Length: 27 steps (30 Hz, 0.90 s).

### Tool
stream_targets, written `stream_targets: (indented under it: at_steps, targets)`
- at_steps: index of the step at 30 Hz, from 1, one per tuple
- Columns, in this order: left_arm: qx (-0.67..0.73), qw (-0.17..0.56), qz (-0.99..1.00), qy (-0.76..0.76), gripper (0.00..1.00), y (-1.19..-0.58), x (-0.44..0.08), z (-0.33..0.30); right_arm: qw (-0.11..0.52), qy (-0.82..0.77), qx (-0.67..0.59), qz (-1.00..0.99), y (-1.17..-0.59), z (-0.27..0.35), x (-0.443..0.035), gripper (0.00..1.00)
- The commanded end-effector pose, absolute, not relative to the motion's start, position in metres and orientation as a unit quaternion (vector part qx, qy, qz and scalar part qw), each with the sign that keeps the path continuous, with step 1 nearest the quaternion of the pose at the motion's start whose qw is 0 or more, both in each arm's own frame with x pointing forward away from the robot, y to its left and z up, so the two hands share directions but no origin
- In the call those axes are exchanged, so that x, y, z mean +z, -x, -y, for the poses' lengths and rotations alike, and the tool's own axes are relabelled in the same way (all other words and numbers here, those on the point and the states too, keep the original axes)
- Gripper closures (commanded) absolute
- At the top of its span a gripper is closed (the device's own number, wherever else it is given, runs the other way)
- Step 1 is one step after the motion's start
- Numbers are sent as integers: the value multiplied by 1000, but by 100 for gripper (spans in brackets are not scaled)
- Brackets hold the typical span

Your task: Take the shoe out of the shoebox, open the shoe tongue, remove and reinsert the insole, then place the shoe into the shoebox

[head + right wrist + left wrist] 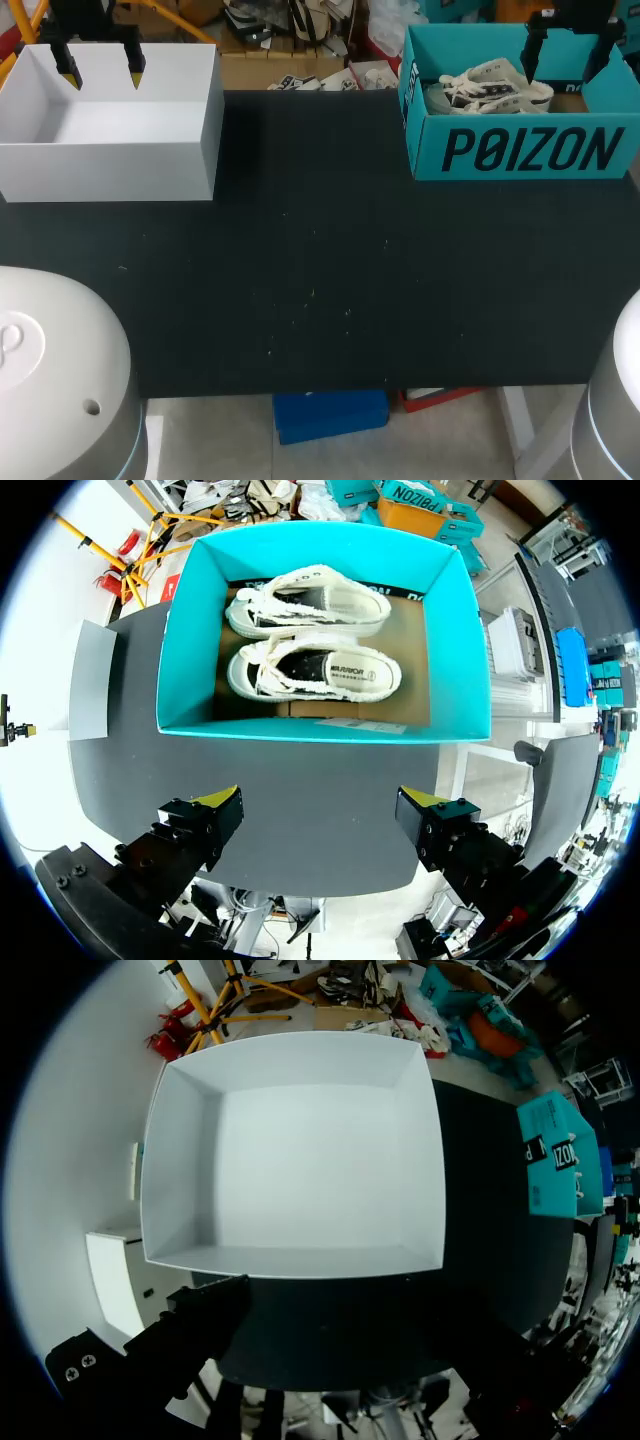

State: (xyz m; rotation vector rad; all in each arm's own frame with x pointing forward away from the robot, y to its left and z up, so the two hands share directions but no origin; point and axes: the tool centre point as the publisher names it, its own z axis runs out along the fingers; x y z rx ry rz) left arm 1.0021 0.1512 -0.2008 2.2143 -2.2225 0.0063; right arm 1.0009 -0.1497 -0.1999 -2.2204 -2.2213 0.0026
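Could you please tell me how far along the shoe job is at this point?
Nothing looks done yet: both shoes lie in the shoebox. Nothing is in hand: the right gripper hangs open near the shoebox, and the left gripper is open near the white box. Every step is left, starting with lifting a shoe out.

**Both grippers hanging wide open, far side**

The left gripper (pixel 100 70) is hanging at the far left, pointing straight down, its fingers standing well apart and gripping nothing. The right gripper (pixel 570 48) is hovering at the far right, also pointing down. In its wrist view the yellow fingertips (pixel 222 802) are spreading wide, with nothing between them. The white housings of the left arm (pixel 55 360) and the right arm (pixel 618 400) are bulging in at the near corners.
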Motion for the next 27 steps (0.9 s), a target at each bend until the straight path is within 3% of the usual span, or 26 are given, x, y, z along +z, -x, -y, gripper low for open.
stream_targets:
  at_steps: [1,21,25,27]
  targets:
    - [0,1,708,-707,0,-1001,-200,-150,1,707,1,707,-1001,150,-200,0]
    - [0,1,708,-707,0,-1001,-200,-150,1,707,1,707,-1001,150,-200,0]
    - [0,1,708,-707,0,-1001,-200,-150,-54,577,-10,815,-1005,141,-200,0]
    - [0,1,708,-707,0,-1001,-200,-150,-105,426,-12,899,-1001,137,-197,0]
